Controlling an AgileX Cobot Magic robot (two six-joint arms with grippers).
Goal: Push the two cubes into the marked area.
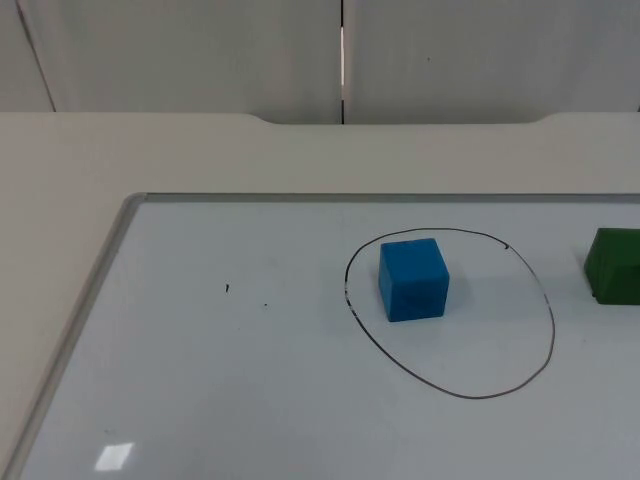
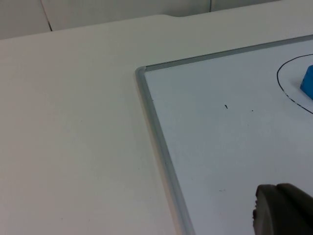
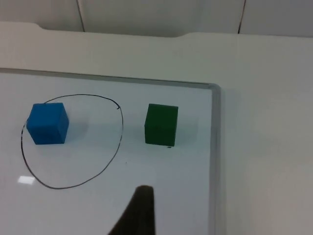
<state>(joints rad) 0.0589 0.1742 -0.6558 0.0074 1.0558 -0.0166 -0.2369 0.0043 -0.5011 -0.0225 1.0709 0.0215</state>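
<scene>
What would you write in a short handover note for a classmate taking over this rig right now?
Left claw: over the whiteboard near its left side, waiting.
Right claw: over the board, short of the green cube.
Blue cube: inside the drawn ring, at its left part. Done.
Green cube: on the board, outside the ring to its right.
Left to do: push the green cube left into the ring.

Top camera overhead, facing forward; 3 views share blue cube.
</scene>
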